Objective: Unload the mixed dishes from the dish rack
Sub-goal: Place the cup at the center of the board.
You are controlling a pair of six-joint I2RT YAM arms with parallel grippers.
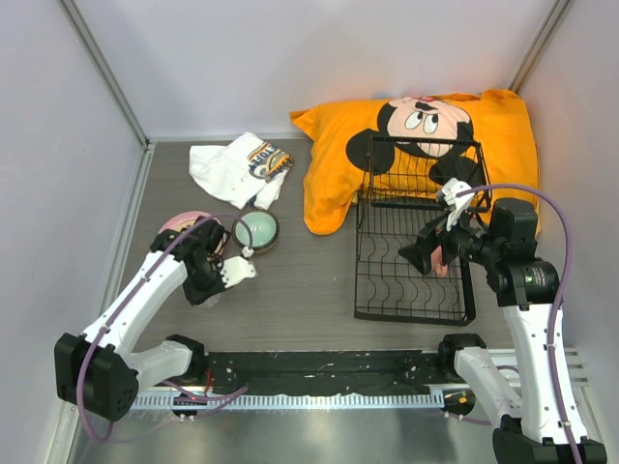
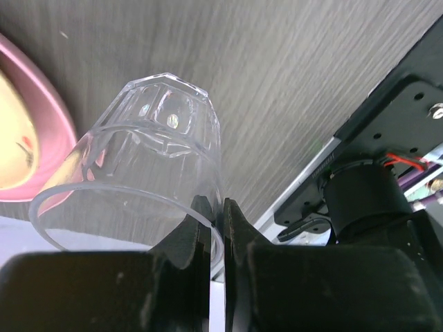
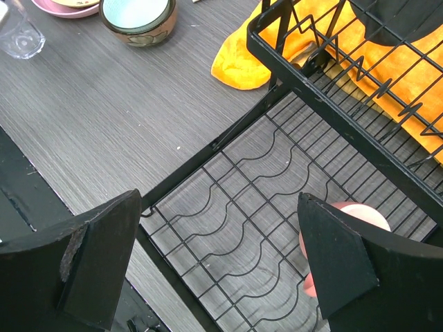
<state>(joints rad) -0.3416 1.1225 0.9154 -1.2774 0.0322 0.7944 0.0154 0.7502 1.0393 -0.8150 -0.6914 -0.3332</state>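
Left claw point(image 2: 213, 216) is pinched narrow on the rim of the small clear glass point(image 2: 142, 155), one finger inside the lip and one outside. That's at the lower left of the overhead view, just beside the pink plate point(image 2: 48, 104). Whether the glass's base touches the table point(image 2: 291, 83), I can't tell. It's a light, hard, slick, breakable thing, and a rim pinch gives little purchase. My read: it wants a gentle, upright set-down before those fingers part. The brown patterned bowl point(image 1: 256, 230) sits on the table just right of the plate.

Over on the right, the right claw point(image 3: 218, 228) hangs wide open above the dish rack point(image 1: 414, 253), nothing in it. The pink handled mug point(image 3: 349, 220) lies on the rack floor, low right in the wrist view, partly hidden behind one finger. It looks like the only dish in the rack. It's stiff and probably heavier than the glass. The wall at the rim seems the surest hold, since the handle is only partly visible here. The rack's far end overlaps an orange cushion point(image 1: 338, 164), so it may rock.
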